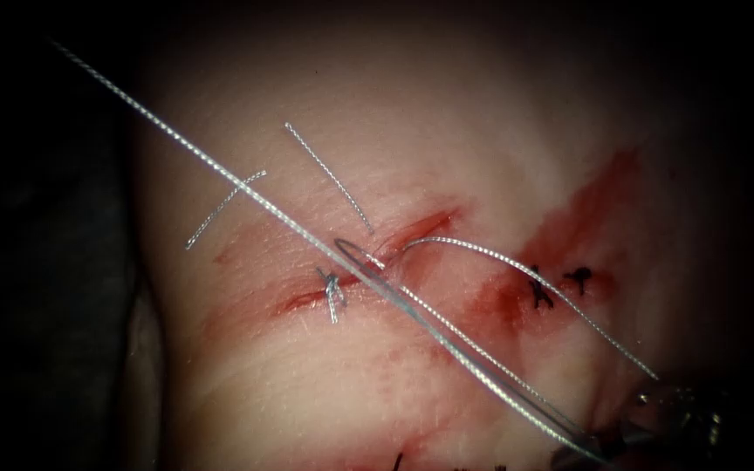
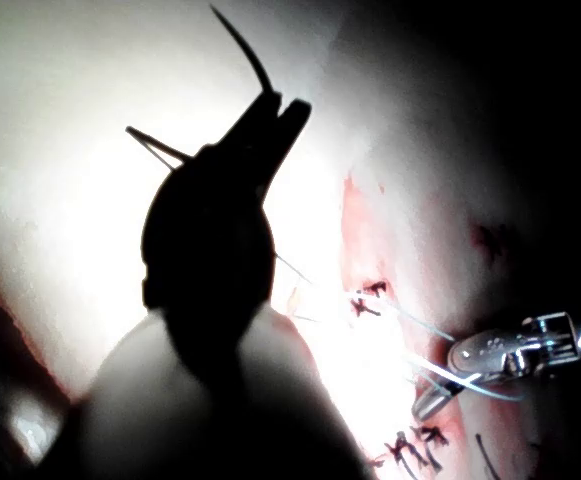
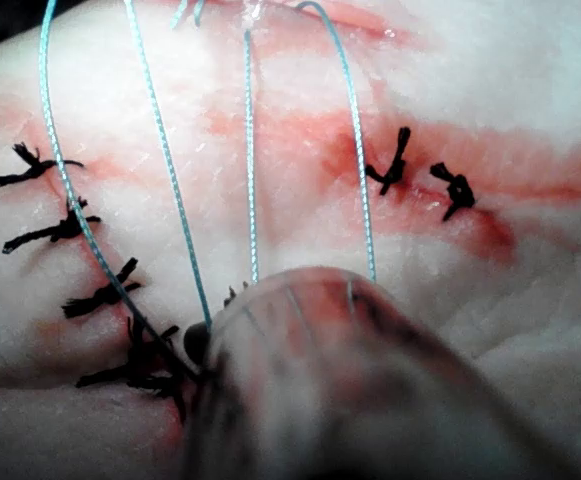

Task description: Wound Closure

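Note:
In the left wrist view my left tool (image 2: 282, 105) shows as a dark shape above the tissue (image 2: 90, 120), its jaws shut on the curved needle (image 2: 242, 48). One end of the needle arcs free past the jaw tips, clear of the tissue. The thread (image 1: 220, 166) runs from the upper left across the cut (image 1: 412, 231) to the lower right, where a long narrow loop (image 1: 447, 336) reaches my right tool (image 1: 647, 427). Seen from the left wrist, the right tool (image 2: 428, 403) is shut on the thread (image 2: 470, 385). A knotted stitch (image 1: 332, 288) sits on the cut.
Two cut thread ends (image 1: 224, 208) (image 1: 329, 174) lie on the tissue left of the cut. Black stitches (image 1: 538, 292) (image 1: 579, 277) sit in the red fluid (image 1: 586, 201) on the right. More black stitches (image 3: 70, 230) line an older seam near the right tool.

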Controlling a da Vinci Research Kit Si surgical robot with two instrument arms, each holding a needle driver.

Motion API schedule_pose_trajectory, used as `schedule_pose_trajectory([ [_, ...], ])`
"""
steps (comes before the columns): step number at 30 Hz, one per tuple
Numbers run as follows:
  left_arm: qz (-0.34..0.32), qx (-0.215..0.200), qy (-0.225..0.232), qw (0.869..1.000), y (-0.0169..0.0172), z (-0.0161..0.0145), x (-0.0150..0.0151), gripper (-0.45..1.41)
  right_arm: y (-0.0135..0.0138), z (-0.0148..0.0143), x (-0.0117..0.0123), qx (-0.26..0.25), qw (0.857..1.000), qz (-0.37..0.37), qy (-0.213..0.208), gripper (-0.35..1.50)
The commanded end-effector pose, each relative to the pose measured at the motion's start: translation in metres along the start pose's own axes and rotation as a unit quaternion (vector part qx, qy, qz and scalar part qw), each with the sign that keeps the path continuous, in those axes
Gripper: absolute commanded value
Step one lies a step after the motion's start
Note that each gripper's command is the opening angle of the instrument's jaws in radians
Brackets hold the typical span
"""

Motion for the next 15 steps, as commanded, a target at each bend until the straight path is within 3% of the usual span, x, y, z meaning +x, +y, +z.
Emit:
schedule_pose_trajectory([
  [1, 0.001, 0.005, 0.003, 1.0, -0.0004, 0.0002, -0.0003, -0.45, 0.0006, 0.0001, 0.0, -0.005, 1.0, 0.002, -0.003, -0.35],
  [12, 0.01, 0.035, 0.033, 0.999, -0.001, -0.002, 0.0012, -0.45, 0.0016, -0.0026, -0.0024, -0.047, 0.998, 0.021, -0.024, -0.35],
  [15, 0.007, 0.012, 0.029, 0.999, -0.0007, -0.0007, 0.0003, -0.45, 0.0021, -0.0035, -0.0015, -0.073, 0.997, 0.026, 0.005, -0.35],
])
